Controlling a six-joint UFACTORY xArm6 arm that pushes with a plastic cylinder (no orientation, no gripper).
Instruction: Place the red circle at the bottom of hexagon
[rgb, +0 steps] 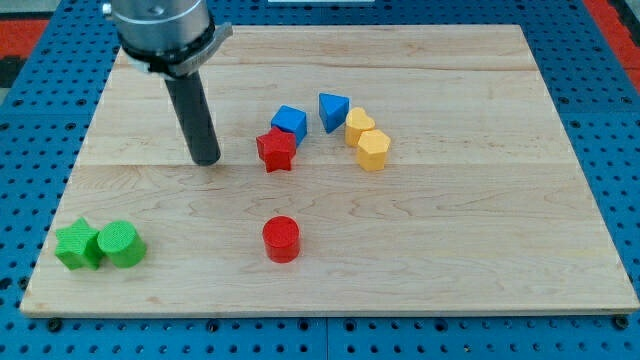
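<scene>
Eight small blocks lie on the wooden desk (480, 250). My tip (206, 160) rests on the board left of the central cluster, near the red star (276, 150) but apart from it, with bare wood between. My end effector is only this dark rod, with nothing to part or close, and it clamps on nothing.

The red circle (281, 239), a short cylinder, stands alone toward the near edge, well apart from every other block and nearer than the red star. The yellow hexagon (373, 149) sits to the right in the cluster, touching a second yellow block (359, 125) just beyond it, whose shape I cannot make out. The red circle lies to the near left of the hexagon, well apart from it.

A blue cube (290, 122) touches the red star's far right side, and a blue triangle (333, 110) sits just beside the far yellow block. At the near left corner a green star-like block (77, 245) and a green cylinder (121, 243) touch each other.
</scene>
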